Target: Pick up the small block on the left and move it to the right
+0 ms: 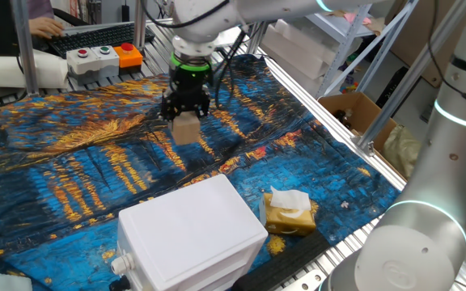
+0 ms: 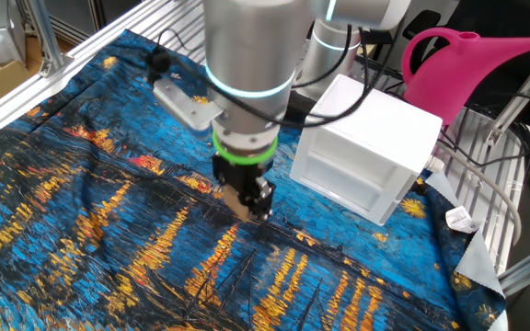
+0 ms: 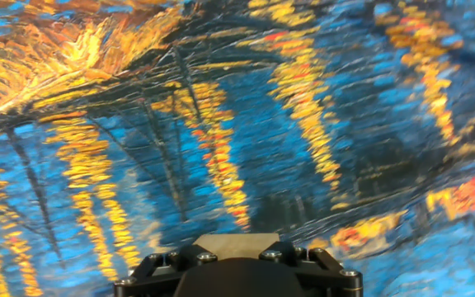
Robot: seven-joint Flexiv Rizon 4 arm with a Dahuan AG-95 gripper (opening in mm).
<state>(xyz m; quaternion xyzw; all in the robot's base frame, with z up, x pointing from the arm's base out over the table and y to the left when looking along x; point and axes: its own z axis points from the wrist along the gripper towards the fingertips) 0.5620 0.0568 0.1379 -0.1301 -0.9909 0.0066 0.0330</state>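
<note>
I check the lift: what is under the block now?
Under the block, held by the gripper, only the painted cloth shows. The block's underside is hidden.

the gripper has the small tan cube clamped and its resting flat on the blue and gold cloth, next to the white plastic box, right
Not quite. The gripper does hold the small tan cube, but the cube is lifted clear of the blue and gold painted cloth, not resting on it. One fixed view shows the gap beneath it. The large white plastic box does stand nearby.

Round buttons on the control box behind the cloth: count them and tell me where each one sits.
3, in a row on the control box at the table's far edge: a red button on the left, a green button in the middle, a black button on the orange right end. Others may be hidden.
</note>
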